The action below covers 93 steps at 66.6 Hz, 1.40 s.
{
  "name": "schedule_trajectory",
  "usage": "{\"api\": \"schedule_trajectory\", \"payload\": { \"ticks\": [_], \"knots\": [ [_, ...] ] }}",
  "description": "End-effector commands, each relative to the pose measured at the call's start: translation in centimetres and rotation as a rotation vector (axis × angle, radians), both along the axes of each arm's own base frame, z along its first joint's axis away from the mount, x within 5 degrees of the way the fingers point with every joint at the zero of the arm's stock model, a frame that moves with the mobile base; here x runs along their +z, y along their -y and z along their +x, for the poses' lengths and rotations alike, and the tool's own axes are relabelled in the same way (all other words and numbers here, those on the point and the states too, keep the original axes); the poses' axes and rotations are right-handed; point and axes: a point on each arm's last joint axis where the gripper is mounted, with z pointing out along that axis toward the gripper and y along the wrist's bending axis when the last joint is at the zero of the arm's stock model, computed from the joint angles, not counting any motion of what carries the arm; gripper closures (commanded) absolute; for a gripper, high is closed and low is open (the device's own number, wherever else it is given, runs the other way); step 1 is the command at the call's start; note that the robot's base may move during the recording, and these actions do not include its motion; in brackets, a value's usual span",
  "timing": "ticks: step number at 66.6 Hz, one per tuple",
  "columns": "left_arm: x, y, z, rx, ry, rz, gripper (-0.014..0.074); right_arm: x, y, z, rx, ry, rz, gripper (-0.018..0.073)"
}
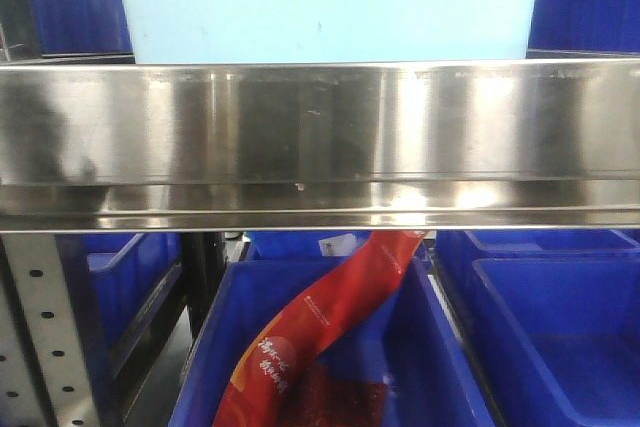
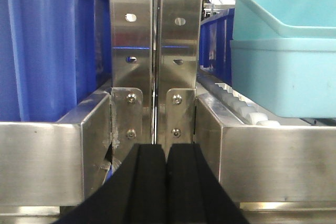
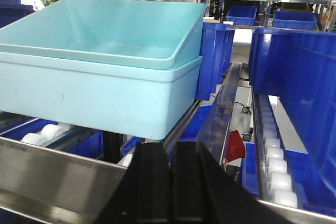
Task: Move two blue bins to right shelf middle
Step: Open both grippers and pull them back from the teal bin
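Right wrist: nested blue bins (image 3: 100, 77) (shelved).

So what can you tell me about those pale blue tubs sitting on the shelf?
The two pale blue bins look like smooth, plain-sided plastic with thick rims. They are nested: the upper bin sits tilted inside the lower one, one end raised, and its inside looks empty. The lower bin rests on white rollers behind the shelf's steel front rail, with dark blue bins beside it. Neither pincer touches them.
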Motion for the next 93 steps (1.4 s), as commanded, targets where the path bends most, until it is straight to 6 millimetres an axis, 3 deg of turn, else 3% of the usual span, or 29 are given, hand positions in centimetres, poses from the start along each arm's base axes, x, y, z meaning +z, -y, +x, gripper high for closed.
{"api": "schedule_trajectory", "payload": {
  "ticks": [1,53,63,76,93],
  "knots": [
    [0.3,0.0,-0.1,0.004,0.031,-0.001,0.0707,0.2,0.0,0.0,-0.004,0.026,0.003,0.0721],
    [0.3,0.0,-0.1,0.004,0.031,-0.001,0.0707,0.3,0.0,0.0,-0.004,0.044,0.029,0.0721],
    [0.3,0.0,-0.1,0.004,0.031,-0.001,0.0707,0.0,0.4,0.2,-0.089,0.044,0.020,0.0721],
    [0.3,0.0,-0.1,0.004,0.031,-0.001,0.0707,-3.0,1.4,0.2,-0.248,0.022,0.021,0.0721],
    [0.3,0.0,-0.1,0.004,0.031,-0.001,0.0707,-7.5,1.8,-0.2,-0.313,0.033,0.023,0.0721]
  ]
}}
